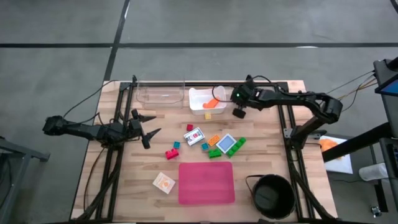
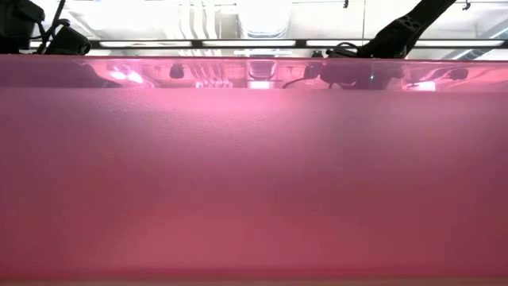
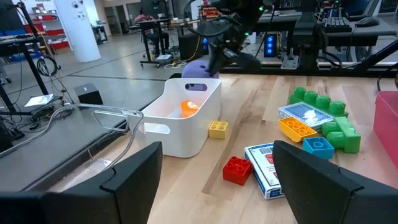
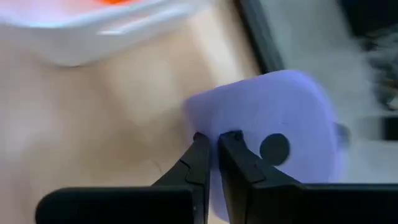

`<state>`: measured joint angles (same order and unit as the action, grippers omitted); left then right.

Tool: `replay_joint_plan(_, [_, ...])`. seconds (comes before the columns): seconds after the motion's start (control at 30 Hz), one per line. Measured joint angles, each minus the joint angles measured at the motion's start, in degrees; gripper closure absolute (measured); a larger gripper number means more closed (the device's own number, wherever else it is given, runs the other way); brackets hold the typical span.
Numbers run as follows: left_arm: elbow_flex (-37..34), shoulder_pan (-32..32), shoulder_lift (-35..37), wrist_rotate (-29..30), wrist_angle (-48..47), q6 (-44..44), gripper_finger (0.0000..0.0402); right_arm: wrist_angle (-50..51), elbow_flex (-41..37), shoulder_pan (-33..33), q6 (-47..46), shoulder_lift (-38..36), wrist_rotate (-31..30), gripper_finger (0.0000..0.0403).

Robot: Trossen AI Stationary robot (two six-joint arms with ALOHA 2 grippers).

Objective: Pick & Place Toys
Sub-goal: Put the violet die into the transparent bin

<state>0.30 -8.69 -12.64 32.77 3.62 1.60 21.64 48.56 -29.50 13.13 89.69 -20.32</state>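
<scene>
While the left gripper (image 1: 151, 125) waits over the left side of the wooden table (image 1: 261, 158) with its 2 fingers (image 3: 130, 180) spread apart and nothing between them, we find the right gripper (image 1: 239, 102) reaching in from the right to the far edge of the white plastic tub (image 1: 198, 107). In the right wrist view its fingers (image 4: 200, 163) are pressed together, and the purple die (image 4: 283, 134) is held between their tips; we see 1 dark dot on its face, and the jaws are clamped on it. From the left wrist view the die (image 3: 198, 68) shows as a purple lump at the tub's far rim, right under that gripper, and we cannot tell whether it is inside the tub or just behind it.

An orange block (image 1: 213, 103) lies in the tub (image 3: 180, 127). A yellow block (image 3: 217, 129) sits on the table just beside the tub. Near the table's middle we count a red block (image 3: 237, 169) touching a white card (image 3: 266, 168), a blue card (image 3: 305, 114) resting on an orange block (image 3: 297, 129), 2 teal blocks (image 3: 319, 145) and green blocks (image 3: 323, 106) around them. Closer to the front lie the pink mat (image 1: 206, 182), an orange-printed card (image 1: 164, 182) just left of it, and a black bucket (image 1: 272, 196) to its right. The low view is filled almost wholly by the mat's pink edge (image 2: 254, 175).
</scene>
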Motion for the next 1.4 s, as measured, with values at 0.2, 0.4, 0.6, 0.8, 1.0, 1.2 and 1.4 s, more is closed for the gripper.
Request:
replay_joint_plan(0.2, [0.0,0.0,0.0,-0.1,0.0,-0.2,0.0098,7.3,2.0,2.7,-3.8,-1.2,10.6,0.0389])
replay_joint_plan(0.4, [0.0,0.0,-0.7,-0.2,0.0,-0.2,0.0098,10.9,3.4,5.2,-7.4,-3.5,15.6,0.0388])
replay_joint_plan(0.6, [0.0,0.0,-1.0,-0.1,0.0,-0.2,0.0098,11.0,4.8,7.1,-7.6,-8.0,15.7,0.0387])
replay_joint_plan(0.8, [0.0,0.0,-1.0,-0.2,0.0,-0.2,0.0098,10.4,5.9,6.8,-7.7,-11.1,14.8,0.0384])
replay_joint_plan(1.0, [0.0,0.0,-1.0,-0.2,0.0,-0.2,0.0098,10.7,8.3,5.5,-7.2,-9.5,13.9,0.0305])
replay_joint_plan(1.2, [0.0,0.0,-1.0,-0.2,0.0,-0.2,0.0098,11.9,10.8,5.2,-2.8,-6.3,7.3,0.014])
replay_joint_plan(1.4, [0.0,0.0,-1.1,-0.2,0.0,-0.2,0.0098,15.4,14.0,3.3,-1.0,-1.4,2.0,0.0011])
